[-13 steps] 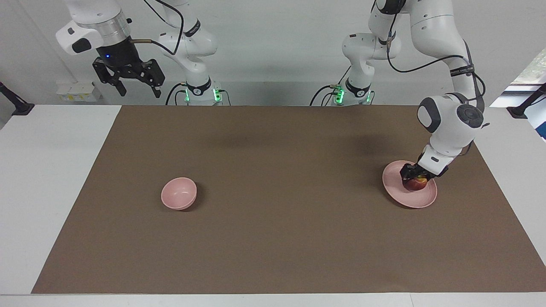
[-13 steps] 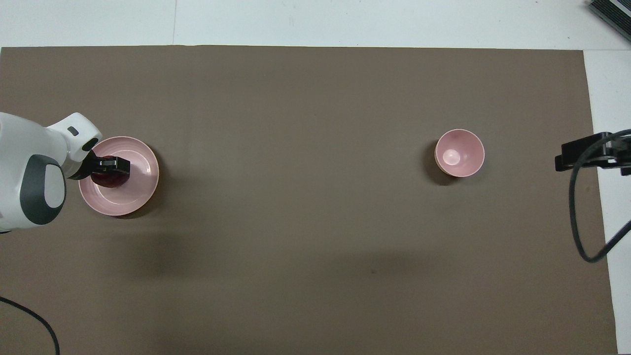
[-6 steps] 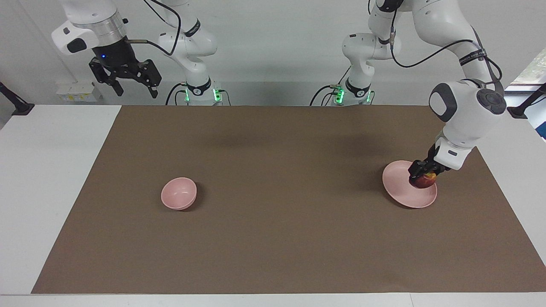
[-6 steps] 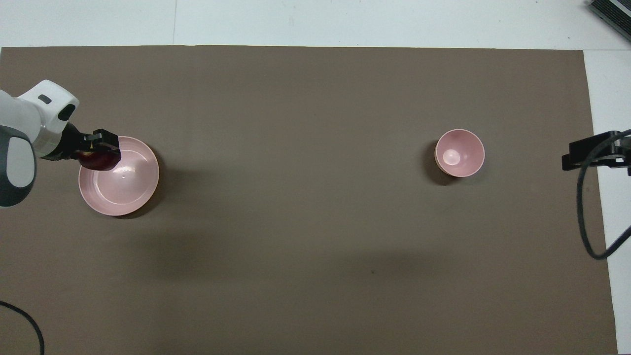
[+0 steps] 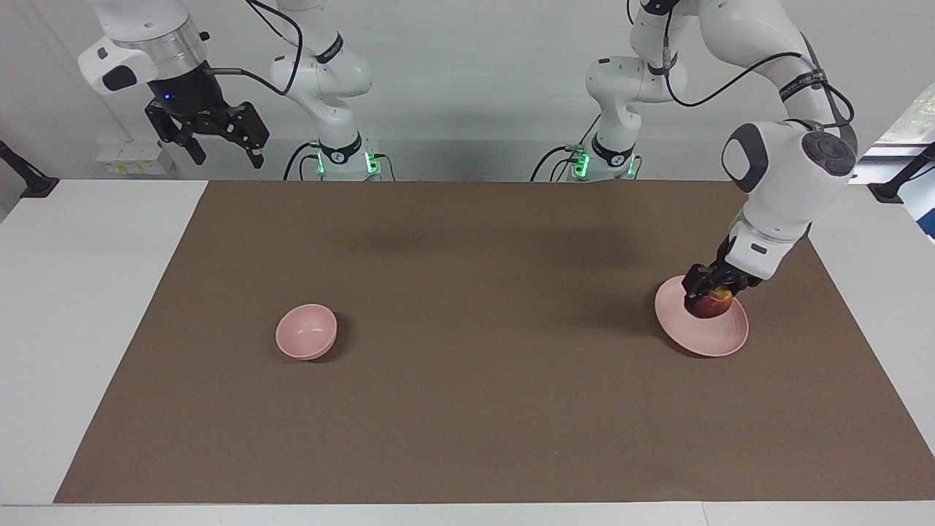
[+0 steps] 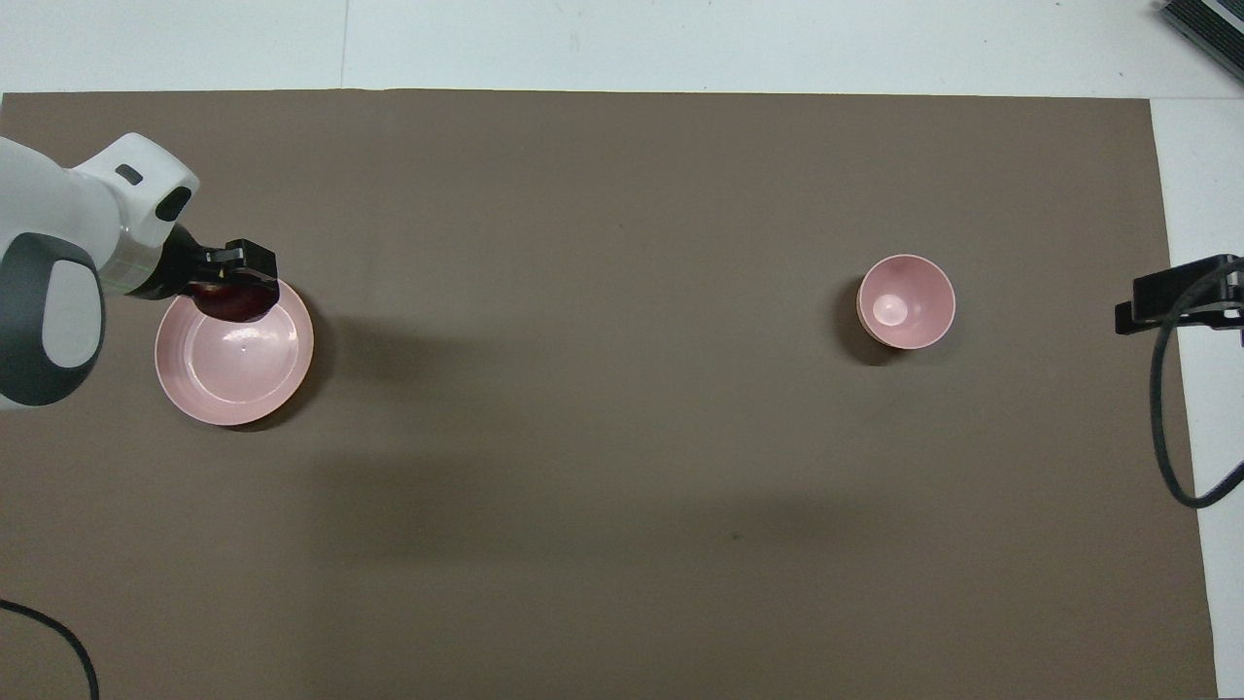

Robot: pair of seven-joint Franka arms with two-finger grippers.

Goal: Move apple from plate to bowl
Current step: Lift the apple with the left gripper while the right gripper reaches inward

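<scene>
Dark red apple (image 5: 709, 305) with a yellow patch, held up in my left claw; pale pink plate (image 5: 694, 332) and matching pink bowl (image 5: 306, 332), both on a plain brown surface (image 5: 467, 409); black claws on white arms.

Bright, even light from above on both my feeds, and everything reads sharp edge to edge. Soft, broad shadows smear across the brown mat (image 5: 467, 409); a darker crescent hugs the bowl (image 6: 906, 301) and another sits under the plate (image 6: 234, 355). Small glare spots glint inside both. Daylight blows out the window (image 5: 913, 120) at the facing view's edge.
</scene>
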